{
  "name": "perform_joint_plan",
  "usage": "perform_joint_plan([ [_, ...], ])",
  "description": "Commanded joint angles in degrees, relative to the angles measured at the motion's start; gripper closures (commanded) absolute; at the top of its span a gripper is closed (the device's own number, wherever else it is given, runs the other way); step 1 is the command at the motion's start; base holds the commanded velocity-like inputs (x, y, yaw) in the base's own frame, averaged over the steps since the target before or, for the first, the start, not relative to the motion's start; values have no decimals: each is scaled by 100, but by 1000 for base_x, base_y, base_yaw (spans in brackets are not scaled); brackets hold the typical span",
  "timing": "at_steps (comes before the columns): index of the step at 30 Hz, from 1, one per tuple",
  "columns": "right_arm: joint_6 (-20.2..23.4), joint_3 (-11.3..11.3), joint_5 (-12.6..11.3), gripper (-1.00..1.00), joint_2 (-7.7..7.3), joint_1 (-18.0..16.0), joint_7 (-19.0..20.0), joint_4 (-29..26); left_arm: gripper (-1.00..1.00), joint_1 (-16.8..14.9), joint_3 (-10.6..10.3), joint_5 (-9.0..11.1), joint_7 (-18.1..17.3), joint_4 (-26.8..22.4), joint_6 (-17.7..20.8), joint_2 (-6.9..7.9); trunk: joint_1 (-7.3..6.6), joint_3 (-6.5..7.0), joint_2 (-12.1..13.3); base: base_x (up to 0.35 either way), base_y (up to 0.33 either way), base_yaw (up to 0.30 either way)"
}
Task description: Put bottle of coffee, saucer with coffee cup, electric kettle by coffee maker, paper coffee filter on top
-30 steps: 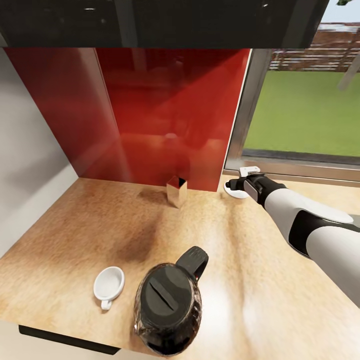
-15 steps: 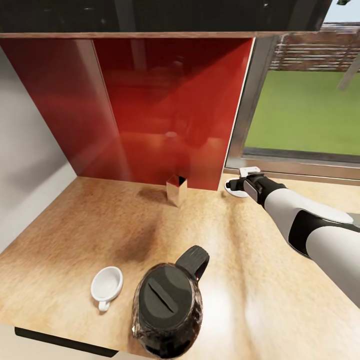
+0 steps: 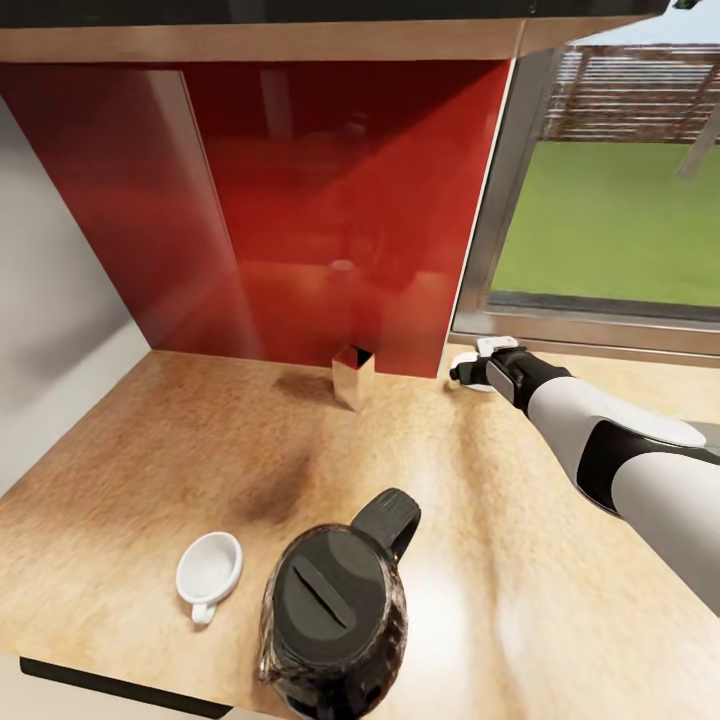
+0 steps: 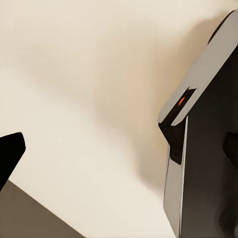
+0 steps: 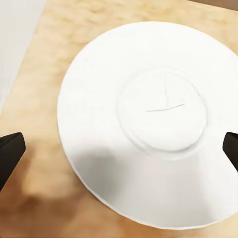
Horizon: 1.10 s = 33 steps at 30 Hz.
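Observation:
The white saucer (image 5: 144,119) lies on the light wood-grain countertop (image 3: 520,540) at the back by the window. My right gripper (image 5: 120,151) hovers directly over it, open, one fingertip (image 5: 10,153) showing off each side of the disc. In the head view the right gripper (image 3: 464,372) covers most of the saucer (image 3: 472,386). The glass electric kettle (image 3: 332,620) with its black lid stands at the front edge, the small white coffee cup (image 3: 208,572) just left of it. My left gripper (image 4: 120,151) is open and empty. The coffee maker, bottle of coffee and filter are out of view.
A small shiny open-topped box (image 3: 353,376) stands against the red backsplash (image 3: 300,200). A window frame (image 3: 590,335) runs along the back right, a pale wall (image 3: 50,350) closes the left. A dark grey body (image 4: 208,148) sits beside the left gripper over a pale surface.
The head camera has shifted a little, so the whole scene sits slightly differently. My right gripper has edged farther over the saucer, hiding more of it. Kettle and cup stay put.

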Motion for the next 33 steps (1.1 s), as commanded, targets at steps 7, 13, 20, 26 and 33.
perform_joint_plan([
  [7, 51, -37, 56, -100, 5, -6, 53, 117, -100, 3, -3, 44, -35, -5, -1, 1, 68, -59, -126, 0, 0, 0],
  [13, 48, -36, 56, -100, -1, -6, 39, 166, -100, 3, -3, 44, -39, -5, -9, 1, 68, -59, -126, 0, 0, 0],
  [20, 46, -37, 53, -100, -4, -6, 22, 169, -100, 3, -3, 44, -37, -5, -4, 1, 177, -149, -327, 0, 0, 0],
  [26, 42, -37, 52, -100, -11, -6, 7, 169, -100, 3, -3, 44, -35, -5, -2, 1, 309, -257, -567, 0, 0, 0],
  [33, 38, -37, 52, -100, -21, -6, 2, 169, -100, 3, -3, 44, -34, -5, -1, 1, 463, -382, -848, 0, 0, 0],
])
